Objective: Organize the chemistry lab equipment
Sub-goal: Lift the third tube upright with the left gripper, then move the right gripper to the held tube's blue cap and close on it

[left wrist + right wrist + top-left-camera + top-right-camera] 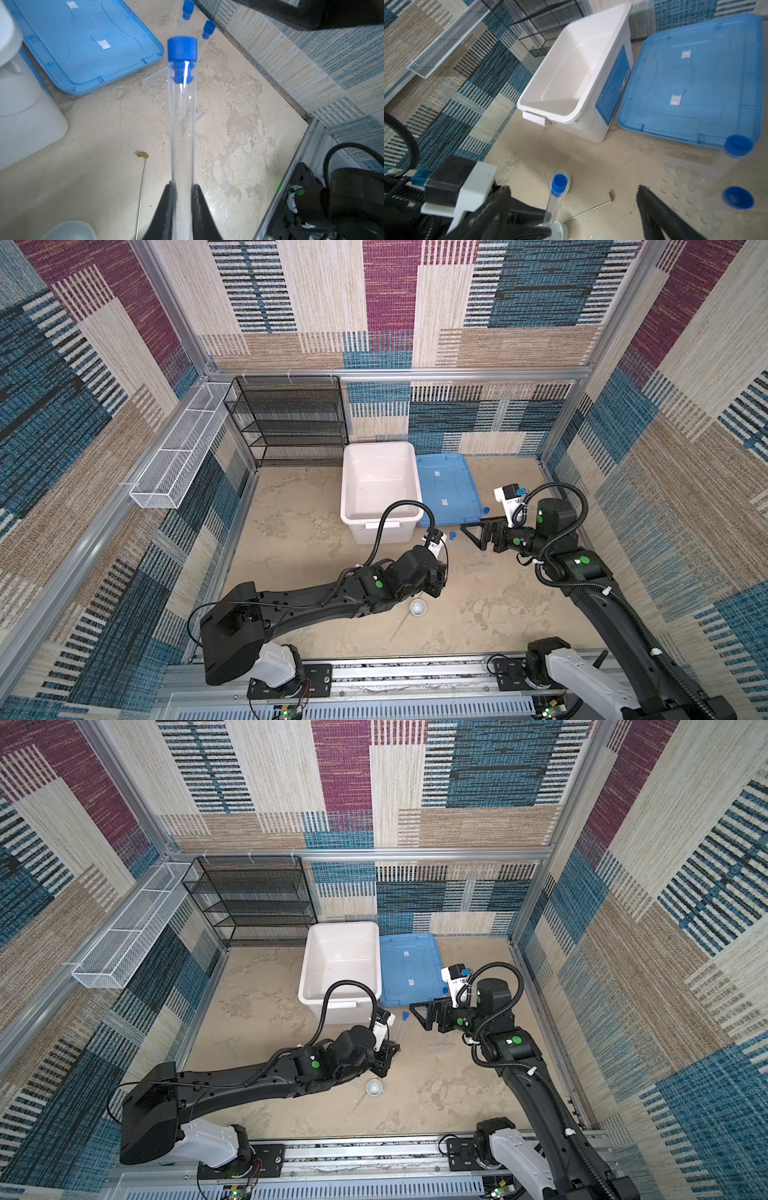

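While the left tool [184,187] clamps a blue-capped tube [182,124], the right tool [574,190] hangs spread wide.

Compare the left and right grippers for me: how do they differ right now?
The left gripper is shut on a clear blue-capped tube; the right gripper is open and empty. The left gripper sits near the small white dish; the right gripper is near a corner of the blue lid. Both are black.

A white bin [378,489] stands open on the sandy worktop [291,543], with a blue lid [446,485] lying flat right beside it. Behind them a black mesh shelf rack [291,418] stands against the patterned back wall. A long white wire basket [178,452] hangs on the side wall.
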You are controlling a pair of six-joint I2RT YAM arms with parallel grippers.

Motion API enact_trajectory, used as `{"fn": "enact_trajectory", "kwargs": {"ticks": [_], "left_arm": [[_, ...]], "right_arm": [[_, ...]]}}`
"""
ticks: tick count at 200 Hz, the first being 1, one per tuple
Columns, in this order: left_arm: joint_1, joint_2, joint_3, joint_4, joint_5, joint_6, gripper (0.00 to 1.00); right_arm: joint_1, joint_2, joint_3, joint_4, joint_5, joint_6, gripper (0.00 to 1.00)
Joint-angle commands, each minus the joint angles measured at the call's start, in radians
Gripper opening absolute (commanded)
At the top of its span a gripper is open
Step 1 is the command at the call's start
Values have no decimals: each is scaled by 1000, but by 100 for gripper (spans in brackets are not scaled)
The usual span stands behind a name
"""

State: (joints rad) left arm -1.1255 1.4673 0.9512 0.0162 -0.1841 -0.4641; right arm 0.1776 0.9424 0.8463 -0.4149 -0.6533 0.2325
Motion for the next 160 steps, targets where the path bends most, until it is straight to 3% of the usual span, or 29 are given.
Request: {"fn": "enact_trajectory", "kwargs": {"ticks": [1, 77, 160], "left_arm": [[2, -12, -23, 57, -15, 35, 10], [1, -18, -68, 118, 18, 45, 10], [3, -2, -75, 134, 35, 42, 10]], "right_arm": [[7, 26, 9, -12, -102, -38, 88], [87, 129, -28, 34, -108, -11, 69], [96, 171, -51, 74, -140, -9, 44]]}}
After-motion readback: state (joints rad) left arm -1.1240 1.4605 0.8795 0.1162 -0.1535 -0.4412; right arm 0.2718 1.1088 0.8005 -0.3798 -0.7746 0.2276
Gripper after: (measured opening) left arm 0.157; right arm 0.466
